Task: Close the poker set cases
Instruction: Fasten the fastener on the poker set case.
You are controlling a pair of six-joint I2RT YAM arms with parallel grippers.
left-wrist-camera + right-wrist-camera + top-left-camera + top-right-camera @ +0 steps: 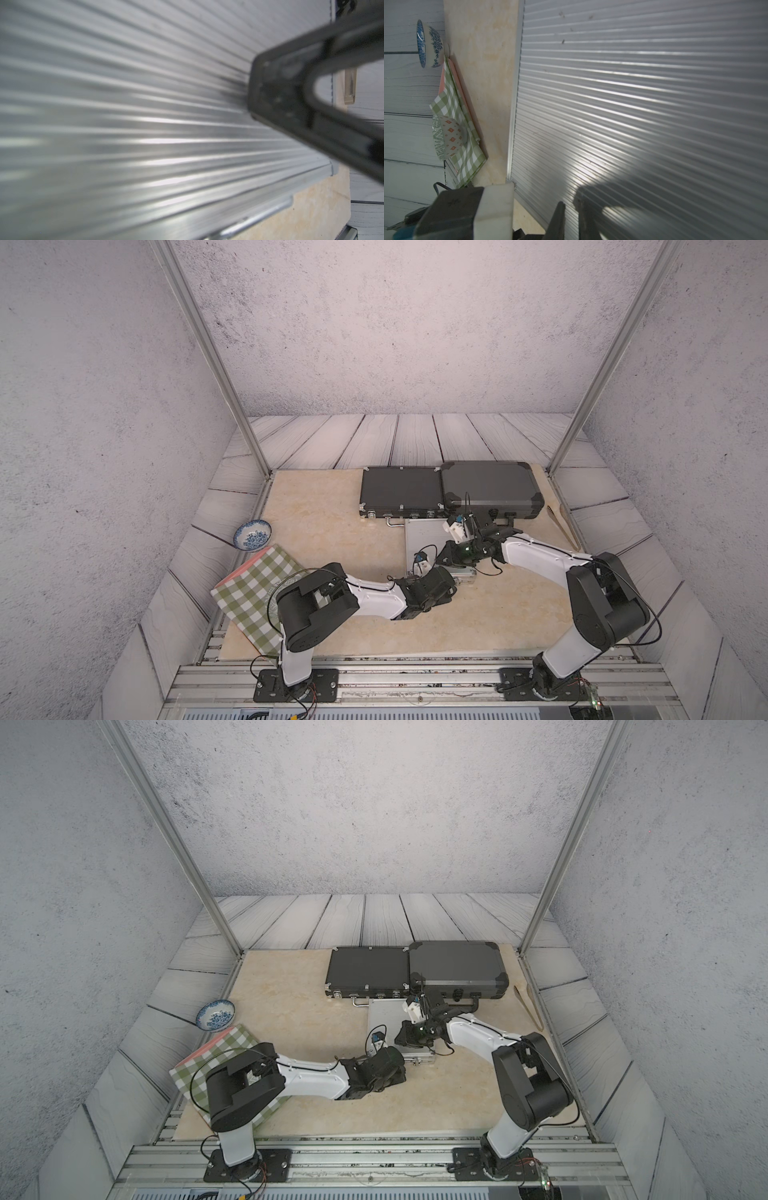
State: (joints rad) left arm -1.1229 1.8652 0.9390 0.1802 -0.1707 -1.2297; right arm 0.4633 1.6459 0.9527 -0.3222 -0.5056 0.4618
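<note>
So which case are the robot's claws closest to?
The silver case, the ribbed one in front. The left gripper and right gripper are both right above it. The black cases sit farther back, side by side.

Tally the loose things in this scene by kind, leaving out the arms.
Black cases: 2
Silver case: 1
Bowls: 2
Checked cloth: 1
Tongs: 1
Total: 7
</note>
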